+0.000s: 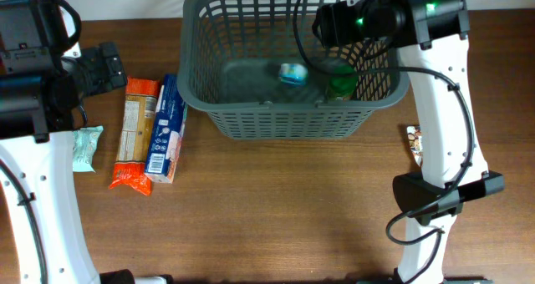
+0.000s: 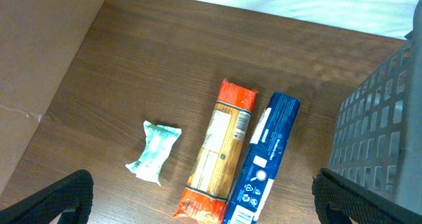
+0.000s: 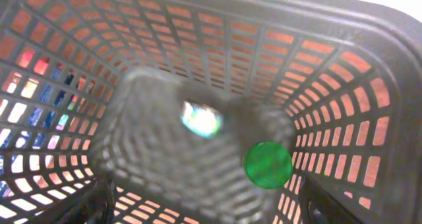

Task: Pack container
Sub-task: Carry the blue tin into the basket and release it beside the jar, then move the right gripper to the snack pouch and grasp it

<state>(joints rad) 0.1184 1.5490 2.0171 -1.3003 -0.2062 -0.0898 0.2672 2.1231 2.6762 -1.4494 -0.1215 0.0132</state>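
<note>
The container (image 1: 288, 121), a dark grey lattice basket, stands at the table's back centre. On its floor lie a small shiny teal item (image 1: 292, 73) and a green round-topped item (image 1: 341, 83). My right gripper (image 3: 211, 209) hovers over the basket looking down into it. Its fingers (image 3: 330, 207) stand wide apart with nothing between them, and the green top (image 3: 268, 165) and the shiny item (image 3: 201, 118) lie below. My left gripper (image 2: 201, 207) is open above an orange pasta packet (image 2: 221, 151), a blue box (image 2: 264, 161) and a mint-green packet (image 2: 155, 151), and holds nothing.
The pasta packet (image 1: 134, 134), the blue box (image 1: 165, 129) and the mint packet (image 1: 86, 146) lie on the wooden table left of the basket. A small printed packet (image 1: 414, 142) shows partly behind the right arm. The basket's wall (image 2: 376, 125) is close on the left gripper's right.
</note>
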